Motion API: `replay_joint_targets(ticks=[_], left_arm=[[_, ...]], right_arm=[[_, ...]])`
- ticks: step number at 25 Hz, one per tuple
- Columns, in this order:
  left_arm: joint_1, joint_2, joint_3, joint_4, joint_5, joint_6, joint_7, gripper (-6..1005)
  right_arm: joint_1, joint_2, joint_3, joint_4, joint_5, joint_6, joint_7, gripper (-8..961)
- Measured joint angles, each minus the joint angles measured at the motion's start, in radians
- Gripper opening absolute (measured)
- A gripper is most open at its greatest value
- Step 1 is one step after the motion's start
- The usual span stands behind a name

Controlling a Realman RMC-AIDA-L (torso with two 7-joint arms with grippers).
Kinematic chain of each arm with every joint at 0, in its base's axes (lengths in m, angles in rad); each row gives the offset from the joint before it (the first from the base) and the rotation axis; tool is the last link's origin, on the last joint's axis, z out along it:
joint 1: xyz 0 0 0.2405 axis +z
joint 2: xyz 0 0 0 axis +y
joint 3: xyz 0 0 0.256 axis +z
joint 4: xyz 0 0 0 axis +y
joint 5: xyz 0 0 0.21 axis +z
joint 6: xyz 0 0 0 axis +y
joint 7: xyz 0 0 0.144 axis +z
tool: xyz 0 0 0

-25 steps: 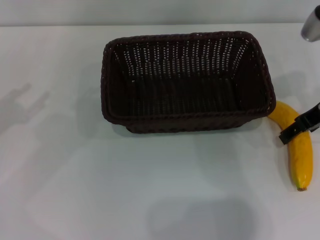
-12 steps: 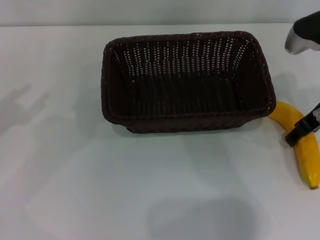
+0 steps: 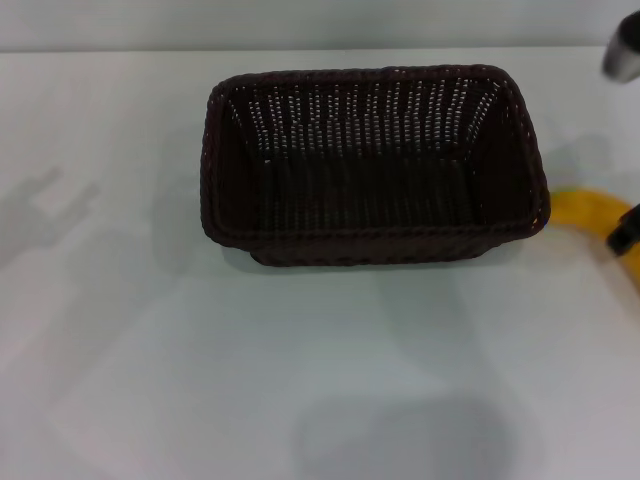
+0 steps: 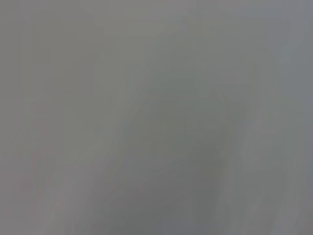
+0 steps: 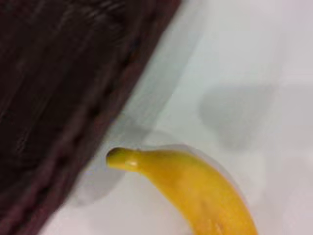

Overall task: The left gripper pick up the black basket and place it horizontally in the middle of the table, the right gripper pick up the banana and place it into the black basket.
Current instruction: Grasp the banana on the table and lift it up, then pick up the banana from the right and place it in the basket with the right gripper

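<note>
Right gripper [image 3: 626, 236]: we see only a black tip at the right edge of the head view, lying across the banana [image 3: 588, 212]. The rest runs out of the picture, so we cannot tell whether its jaws are apart or clamped. A silver-grey arm segment [image 3: 623, 52] shows at the upper right corner, also cut off.

Banana: in the head view only its left part shows, yellow, just beside the right end of the black basket [image 3: 372, 165]; the remainder is hidden past the black tip and the picture's edge. In the right wrist view the banana [image 5: 193, 188] shows its stem end next to the braided rim of the black basket [image 5: 63, 98]. Whether it rests on the counter or hangs just above it we cannot tell.

Black basket: it sits upright on the counter [image 3: 200, 380], long side across, near the middle, open side up, nothing in it.

Left gripper: we find no part of it in the head view. The left wrist view gives only a blank grey field in which we can make out nothing.
</note>
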Motion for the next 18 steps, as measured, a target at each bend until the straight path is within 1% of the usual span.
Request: replay_joint_targets(ticks=[3,4,7,9,11,13,16,17,18], left_arm=[[0.001,0.0,0.0,0.0,-0.001,0.0,-0.001,661],[0.001,0.0,0.0,0.0,-0.002,0.0,-0.003,661],[0.001,0.0,-0.002,0.0,-0.005,0.001,-0.008,660],[0.002,0.0,-0.006,0.0,-0.011,0.002,-0.011,660],[0.003,0.0,-0.015,0.0,-0.017,0.002,-0.013,660],[0.004,0.0,-0.02,0.0,-0.018,0.003,-0.011,660],[0.003,-0.001,-0.022,0.0,-0.018,0.003,-0.004,660],[0.004,-0.001,-0.023,0.0,-0.018,0.003,-0.002,660],[0.003,-0.002,-0.023,0.0,-0.018,0.003,-0.002,660]], right_arm=[[-0.002,-0.01,0.126,0.014,-0.022,-0.009,-0.07,515],[-0.001,-0.018,0.164,0.014,-0.023,-0.014,-0.093,509],[0.001,-0.04,0.241,0.01,-0.021,-0.028,-0.146,492],[0.0,-0.051,0.277,0.025,-0.007,-0.035,-0.169,488],[-0.002,-0.057,0.325,0.069,0.029,-0.037,-0.203,493],[-0.01,-0.058,0.372,0.133,0.094,-0.035,-0.247,498],[-0.025,-0.053,0.396,0.215,0.24,-0.033,-0.32,505],[-0.03,-0.048,0.395,0.24,0.298,-0.034,-0.349,507],[-0.034,-0.037,0.391,0.263,0.361,-0.036,-0.386,509]])
